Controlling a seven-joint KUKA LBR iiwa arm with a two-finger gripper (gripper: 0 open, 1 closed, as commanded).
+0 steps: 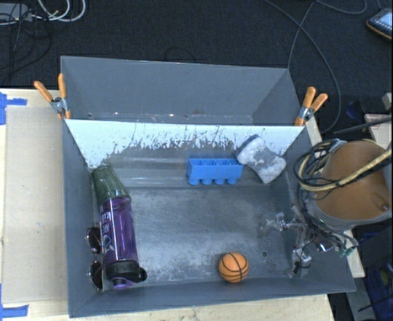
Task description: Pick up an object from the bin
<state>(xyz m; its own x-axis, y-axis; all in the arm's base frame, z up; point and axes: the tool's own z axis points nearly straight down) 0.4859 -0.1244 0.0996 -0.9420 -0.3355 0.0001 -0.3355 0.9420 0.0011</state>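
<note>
One small orange basketball (233, 267), round and rubbery with dark seams, lies at the grey metal bin's (183, 95) five o'clock, close to the near wall. The gripper (296, 246) is near it, at its two o'clock; I cannot tell whether the jaws are open or closed. One ridged blue plastic block (214, 171) lies at twelve, one crumpled white lump (261, 159) at one, and one purple bottle (116, 227) with one pair of dark sunglasses (96, 256) at eight. The scuffed middle floor lies bare.

Robot arm (358, 196), wrist under an orange cover (343, 172) with looped cables (315, 167), leans over the right wall of the grey bin (176, 85); its gripper (294, 243) sits low in that bin's front right corner.
</note>
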